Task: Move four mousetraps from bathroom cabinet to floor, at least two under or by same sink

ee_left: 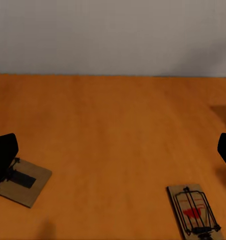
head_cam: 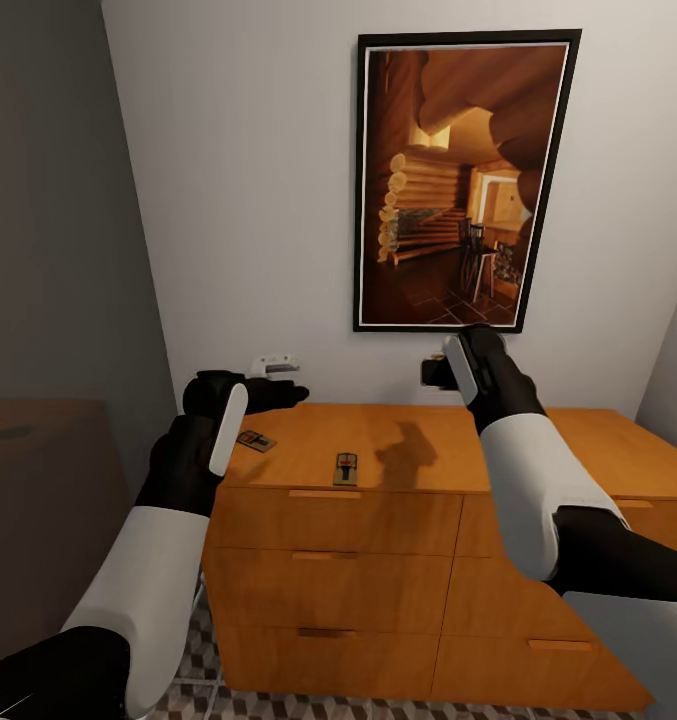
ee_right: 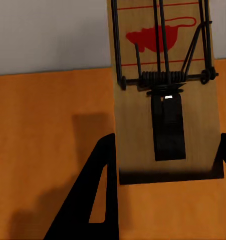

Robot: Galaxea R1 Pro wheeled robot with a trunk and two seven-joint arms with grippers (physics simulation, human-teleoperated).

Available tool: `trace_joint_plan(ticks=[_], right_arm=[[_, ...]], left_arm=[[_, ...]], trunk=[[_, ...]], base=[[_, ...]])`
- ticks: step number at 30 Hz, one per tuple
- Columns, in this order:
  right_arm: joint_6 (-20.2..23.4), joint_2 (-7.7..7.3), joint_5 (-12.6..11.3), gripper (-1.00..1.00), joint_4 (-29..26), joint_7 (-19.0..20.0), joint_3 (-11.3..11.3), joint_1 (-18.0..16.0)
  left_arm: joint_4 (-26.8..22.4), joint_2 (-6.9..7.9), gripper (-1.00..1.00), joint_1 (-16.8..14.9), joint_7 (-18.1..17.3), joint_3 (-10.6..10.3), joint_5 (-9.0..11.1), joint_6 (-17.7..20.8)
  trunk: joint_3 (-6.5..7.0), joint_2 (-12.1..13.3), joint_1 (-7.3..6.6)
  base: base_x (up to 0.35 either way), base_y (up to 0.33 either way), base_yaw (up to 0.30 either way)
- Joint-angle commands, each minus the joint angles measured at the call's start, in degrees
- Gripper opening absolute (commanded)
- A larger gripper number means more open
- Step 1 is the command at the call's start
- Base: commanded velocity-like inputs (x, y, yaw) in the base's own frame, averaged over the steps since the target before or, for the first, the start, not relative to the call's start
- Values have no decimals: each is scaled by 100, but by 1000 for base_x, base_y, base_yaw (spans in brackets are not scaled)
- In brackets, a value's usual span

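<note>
Item: right gripper (ee_right: 165,165), clenched on one mousetrap (ee_right: 165,95), raised over the cabinet (head_cam: 418,450) at about 1 o'clock from the top's centre.
Item: left gripper (ee_left: 113,150), fingers spread wide and empty, hovering above the cabinet's left end.
Item: two further mousetraps lying flat on the top, well apart: one (head_cam: 256,440) at 9 o'clock near the left edge, one (head_cam: 346,467) at 8 o'clock by the front edge.
Risks: held trap gripped by its end only, likely to pivot or slip on a fast swing; front-edge trap likely to be nudged off by a careless reach.
Unclear: fourth mousetrap not located; bathroom floor (head_cam: 278,705) cut to a strip below the drawers; small white object (head_cam: 274,365) behind the left gripper unidentifiable.
</note>
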Motion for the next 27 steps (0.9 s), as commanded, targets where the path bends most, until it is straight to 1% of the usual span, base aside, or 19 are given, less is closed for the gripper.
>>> trace_joint_plan(ticks=[1, 4, 6, 10, 12, 17, 27], right_arm=[[18, 2, -9, -100, -66, -6, -20, -5], [18, -1, 0, -100, -325, -11, -18, -5], [18, 5, 11, -100, -669, -13, -19, -5], [18, 54, 60, -100, -1562, -20, -22, 8], [18, 53, 65, -100, -1755, -22, -27, 10], [18, 18, 35, -100, -1914, -24, -32, 12], [18, 2, 4, -100, -1931, -25, -40, 54]], left_arm=[[-2, 1, 100, -4, 16, 1, 32, 24], [0, 2, 100, -4, 17, 1, 29, 19], [-1, 2, 100, -4, 17, 1, 26, 17], [-8, 3, 100, -4, 17, 1, 15, 15], [-8, 7, 100, -4, 17, 3, 13, 15], [-1, 11, 100, -4, 17, 2, 12, 14], [-37, 4, 100, -4, 25, -11, -8, 15]], trunk=[[-7, -3, 0], [-7, -3, 0], [-7, -3, 0], [-7, -3, 0], [-7, -3, 0], [-7, -3, 0], [-7, -3, 0]], base=[[0, 0, 0], [0, 0, 0], [0, 0, 0], [0, 0, 0], [0, 0, 0], [0, 0, 0], [0, 0, 0]])
